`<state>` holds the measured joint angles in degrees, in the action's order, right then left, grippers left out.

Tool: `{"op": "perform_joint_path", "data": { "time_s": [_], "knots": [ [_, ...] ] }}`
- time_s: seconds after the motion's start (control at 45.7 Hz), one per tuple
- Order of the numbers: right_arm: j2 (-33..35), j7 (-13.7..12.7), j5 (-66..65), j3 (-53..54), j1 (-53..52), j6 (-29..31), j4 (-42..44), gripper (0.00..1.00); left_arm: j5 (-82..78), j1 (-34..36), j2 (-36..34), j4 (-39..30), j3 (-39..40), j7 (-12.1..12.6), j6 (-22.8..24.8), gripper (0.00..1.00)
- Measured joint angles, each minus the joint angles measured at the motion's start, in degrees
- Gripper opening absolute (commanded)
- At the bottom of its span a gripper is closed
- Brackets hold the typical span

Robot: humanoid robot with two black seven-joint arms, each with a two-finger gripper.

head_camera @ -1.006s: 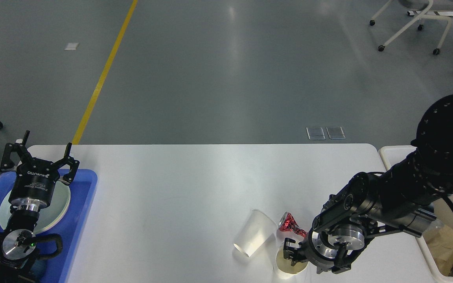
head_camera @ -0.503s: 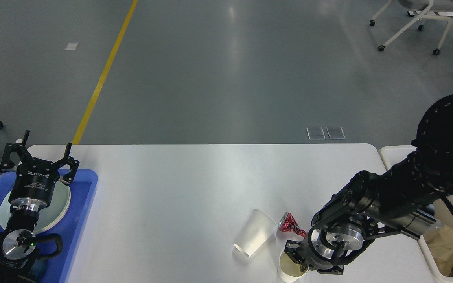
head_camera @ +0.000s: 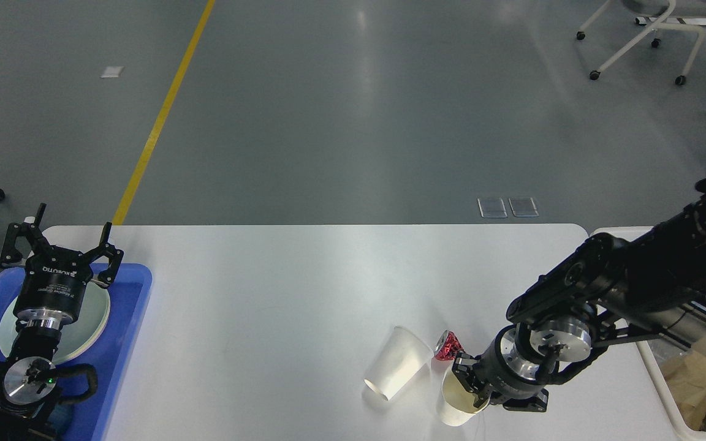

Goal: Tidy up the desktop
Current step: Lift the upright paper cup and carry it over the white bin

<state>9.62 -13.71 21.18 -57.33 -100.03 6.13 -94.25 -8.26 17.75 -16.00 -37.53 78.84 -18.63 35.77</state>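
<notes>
The desktop (head_camera: 279, 288) is a wide white tabletop. Near its front right, my right gripper (head_camera: 468, 383) is shut on a cream paper cup (head_camera: 456, 405), held tilted just above the surface. A white paper cup (head_camera: 394, 362) lies on its side to the left of it. A crumpled red drink can (head_camera: 447, 346) lies just behind the gripper, partly hidden by it. At the far left, my left gripper (head_camera: 62, 242) stands open above the blue tray (head_camera: 126, 343), with nothing between its fingers.
A white plate (head_camera: 92, 324) rests in the blue tray under my left arm. A cream bin (head_camera: 690, 380) with brown paper inside stands past the desktop's right edge. Chair legs on castors (head_camera: 635, 43) stand far back on the grey floor.
My right gripper closed on the cream cup, lifted and tilted it, and the arm rose a little. The left arm has not moved.
</notes>
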Motion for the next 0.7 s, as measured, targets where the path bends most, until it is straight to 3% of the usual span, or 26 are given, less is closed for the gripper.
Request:
{"op": "perform_joint_path", "data": {
  "time_s": [0.306, 0.569, 0.7],
  "knots": [
    [7.58, -0.14, -0.34, -4.47, -19.16, 17.82, -2.62, 0.0, 0.0, 0.0, 0.0, 0.0, 0.0, 0.0, 0.0, 0.97],
    [9.32, -0.17, -1.55, -11.89, -35.03, 27.68, -3.75, 0.0, 0.0, 0.0, 0.0, 0.0, 0.0, 0.02, 0.0, 0.97],
    [9.33, -0.18, -3.69, -13.21, -37.68, 29.7, -4.12, 0.0, 0.0, 0.0, 0.0, 0.0, 0.0, 0.02, 0.0, 0.97]
  ]
}}
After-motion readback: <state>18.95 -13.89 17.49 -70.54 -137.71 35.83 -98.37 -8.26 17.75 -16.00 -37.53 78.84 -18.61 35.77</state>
